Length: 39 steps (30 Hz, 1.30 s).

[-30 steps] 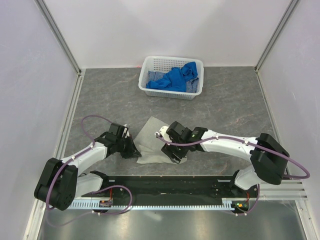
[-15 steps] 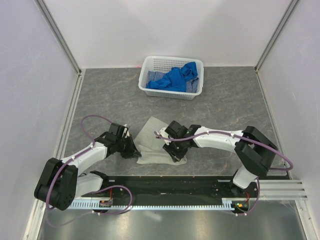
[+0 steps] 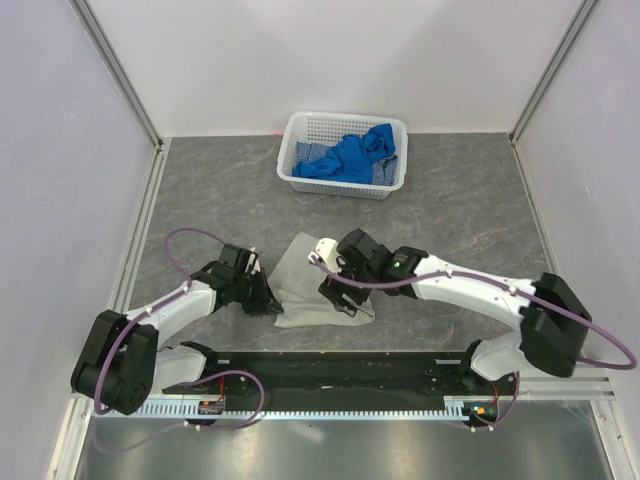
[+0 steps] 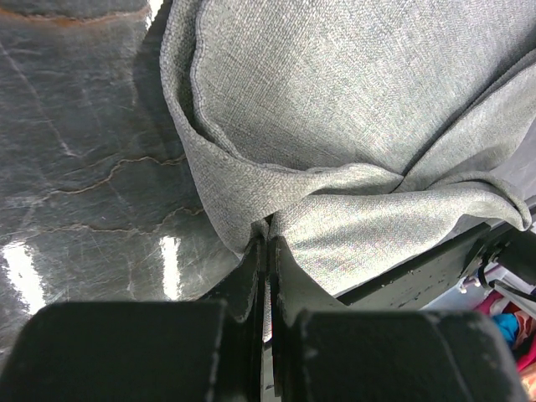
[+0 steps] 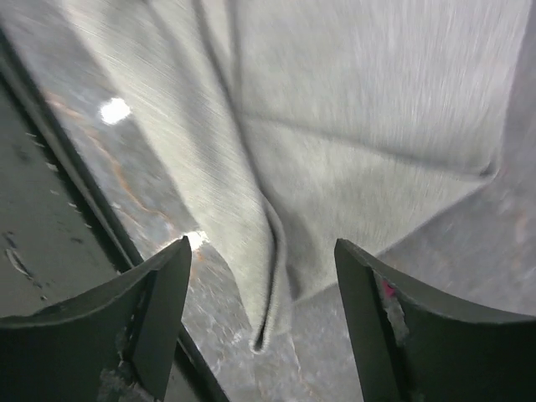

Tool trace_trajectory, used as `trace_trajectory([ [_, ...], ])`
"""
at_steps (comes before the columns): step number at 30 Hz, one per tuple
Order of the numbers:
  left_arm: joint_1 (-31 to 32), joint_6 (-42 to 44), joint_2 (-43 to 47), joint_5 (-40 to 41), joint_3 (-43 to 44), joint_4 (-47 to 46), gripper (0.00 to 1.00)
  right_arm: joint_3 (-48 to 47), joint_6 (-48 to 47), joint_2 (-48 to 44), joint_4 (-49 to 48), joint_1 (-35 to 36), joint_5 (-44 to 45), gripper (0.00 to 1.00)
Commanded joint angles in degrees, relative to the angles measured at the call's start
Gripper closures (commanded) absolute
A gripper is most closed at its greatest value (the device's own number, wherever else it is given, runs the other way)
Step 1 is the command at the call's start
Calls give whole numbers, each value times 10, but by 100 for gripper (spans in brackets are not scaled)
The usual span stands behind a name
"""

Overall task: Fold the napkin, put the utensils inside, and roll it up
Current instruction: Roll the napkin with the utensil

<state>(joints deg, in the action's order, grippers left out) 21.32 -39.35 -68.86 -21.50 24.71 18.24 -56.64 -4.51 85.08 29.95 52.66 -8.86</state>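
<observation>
Top external shows me a dark grey marbled tabletop (image 3: pixel 470 220) inside pale walls (image 3: pixel 300 60), with a white perforated plastic basket (image 3: pixel 340 186) at the far middle. The light grey-beige cloth napkin (image 3: pixel 300 275) lies rumpled near-centre. The left gripper (image 4: pixel 267 239) pinches its left fold tight, and the right gripper (image 5: pixel 264 251) hangs spread wide over its right corner.

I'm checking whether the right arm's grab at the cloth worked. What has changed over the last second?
The right gripper shifted a little away from the bases, its elbow swinging out to the right; it now stands open above the napkin, holding nothing. The left gripper stays shut on the napkin's near left edge, the napkin lies much as before, and the basket has not moved.
</observation>
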Motion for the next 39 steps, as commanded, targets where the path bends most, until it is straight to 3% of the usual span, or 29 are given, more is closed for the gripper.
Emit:
trace_trajectory([
  [1, -2, 31, -10, 8, 15, 14, 98, 31, -37, -51, -78, 73, 60, 21],
  [9, -2, 37, -21, 3, 23, 15, 98, 46, -55, 10, -133, 145, 84, 19],
  [22, -1, 45, -23, -4, 29, 17, 98, 22, -103, 103, -145, 154, 115, 22],
  [24, -1, 47, -24, -7, 31, 16, 98, 17, -106, 115, -142, 154, 120, 26],
  [29, -2, 59, -22, -13, 38, 12, 98, -20, -105, 160, -86, 152, 96, 55],
  [32, -1, 65, -12, -3, 46, 10, 81, -38, -96, 177, -45, 145, 54, 65],
  [33, -2, 67, 1, 2, 48, 11, 64, -43, -94, 188, -32, 142, 42, 67],
  [36, -1, 67, 35, 26, 50, 15, 43, -68, -86, 206, 21, 127, -27, 72],
  [39, -1, 67, 64, 52, 52, 35, 37, -91, -76, 229, 60, 98, -118, 75],
])
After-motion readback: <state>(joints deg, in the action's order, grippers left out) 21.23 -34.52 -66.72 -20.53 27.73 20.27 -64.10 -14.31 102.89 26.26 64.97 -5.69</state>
